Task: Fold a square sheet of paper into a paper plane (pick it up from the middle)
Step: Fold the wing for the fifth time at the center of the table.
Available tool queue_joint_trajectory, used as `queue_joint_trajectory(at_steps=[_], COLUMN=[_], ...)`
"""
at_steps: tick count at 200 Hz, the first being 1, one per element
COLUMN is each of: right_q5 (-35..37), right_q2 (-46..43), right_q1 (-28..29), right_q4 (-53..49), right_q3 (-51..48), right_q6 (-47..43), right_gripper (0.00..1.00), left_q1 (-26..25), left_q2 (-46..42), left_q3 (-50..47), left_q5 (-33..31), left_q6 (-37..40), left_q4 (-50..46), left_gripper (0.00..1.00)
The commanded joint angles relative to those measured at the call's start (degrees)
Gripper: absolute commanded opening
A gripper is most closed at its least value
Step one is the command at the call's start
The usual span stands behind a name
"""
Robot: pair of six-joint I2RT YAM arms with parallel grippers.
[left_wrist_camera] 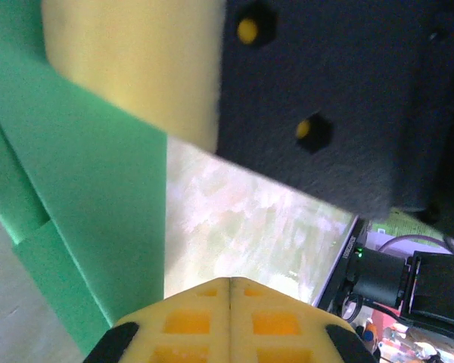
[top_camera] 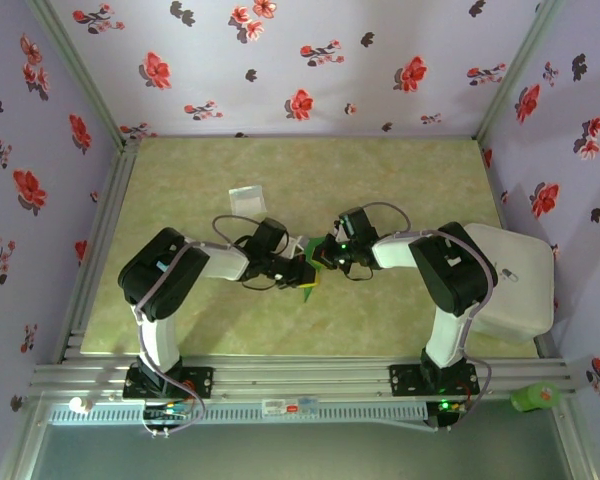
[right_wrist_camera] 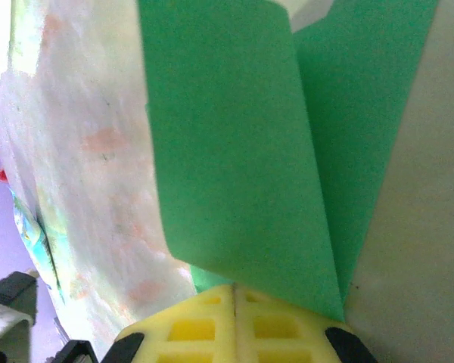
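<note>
At mid-frame you'll find the folded sheet of paper [top_camera: 308,291] between the left gripper [top_camera: 306,274] and the right gripper [top_camera: 325,255], the small packet [top_camera: 246,197] behind them to the upper left, and the box [top_camera: 520,285] at the table's [top_camera: 400,180] right edge.

Left hand [top_camera: 302,272] and right hand [top_camera: 327,253] meet at green paper [top_camera: 308,291].

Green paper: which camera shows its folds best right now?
Right wrist: the green paper is large there, with two overlapping layers clear. Left wrist catches one side with a stepped edge; the top camera gives a small, partly covered sliver.
</note>
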Motion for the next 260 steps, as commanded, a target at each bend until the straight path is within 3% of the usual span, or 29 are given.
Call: queue_joint_trajectory(at_steps=[1, 61, 116, 173, 230, 260], right_q5=[7.68, 8.13, 8.25, 8.35, 8.09, 8.14], right_q2=[4.31, 4.48, 4.79, 4.78, 4.66, 4.53], right_q1=[0.70, 0.79, 0.88, 0.94, 1.22, 1.31], right_q4=[-8.50, -8.74, -9.07, -9.57, -9.58, -9.83], right_q3=[-2.24, -2.51, -2.47, -2.07, -1.67, -1.32], right_q6=[-1.19, -1.20, -1.21, -1.35, -1.12, -1.14], right_gripper=[0.02, 0.02, 0.02, 0.02, 0.02, 0.02], left_q1=[-1.08, -2.39, -2.96, -3.49, -2.91, -0.93], left_q2=[1.28, 0.76, -2.06, -5.57, -17.47, -15.84], left_q3=[-2.30, -8.39, -11.30, -11.33, -10.71, -6.58], left_q5=[-0.38, 0.49, 1.12, 0.50, -2.82, -3.79], left_q6=[-0.15, -2.84, -2.41, 1.96, 3.80, 2.91], left_q4=[1.24, 6.00, 4.21, -4.13, -4.23, -4.35], left_gripper=[0.06, 0.06, 0.06, 0.06, 0.04, 0.04])
